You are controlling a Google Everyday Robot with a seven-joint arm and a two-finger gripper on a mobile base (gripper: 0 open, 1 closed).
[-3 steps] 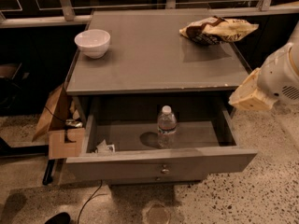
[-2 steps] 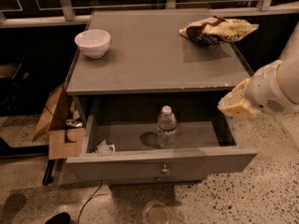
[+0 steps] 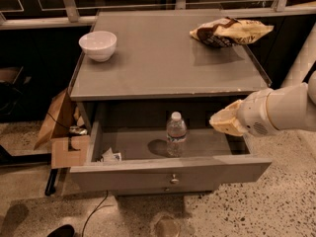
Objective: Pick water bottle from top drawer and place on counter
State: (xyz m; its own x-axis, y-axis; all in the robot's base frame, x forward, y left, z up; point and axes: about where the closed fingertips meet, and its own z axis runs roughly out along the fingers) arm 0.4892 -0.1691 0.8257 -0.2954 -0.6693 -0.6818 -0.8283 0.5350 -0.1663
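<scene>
Your gripper [image 3: 225, 121] sits at the right of the frame, over the right end of the open top drawer [image 3: 148, 174], just below the counter's front edge. It points left toward the bottle. You cannot tell from this view whether it is apart or together. It holds nothing and stands well clear of the bottle.

The water bottle [image 3: 176, 134] stands upright inside the top drawer, a little right of centre and near the drawer front. White cap on, clear ribbed body, dark shadow on the drawer floor to its left.

The drawer is pulled fully out. The small round metal knob [image 3: 174, 179] shows at the centre of its front. A crumpled white scrap [image 3: 111, 156] lies in the drawer's front left corner, well apart from the bottle.

On the counter [image 3: 163, 63], a white bowl [image 3: 98, 45] stands upright at the back left. A crumpled brown-and-cream snack bag [image 3: 230, 31] lies at the back right. The middle and front of the top are bare, and its front edge is chipped pale.

Left of the cabinet, an open cardboard box [image 3: 63, 141] rests on the speckled floor [image 3: 276, 206]. A dark cable [image 3: 95, 212] runs along the floor below the drawer.
</scene>
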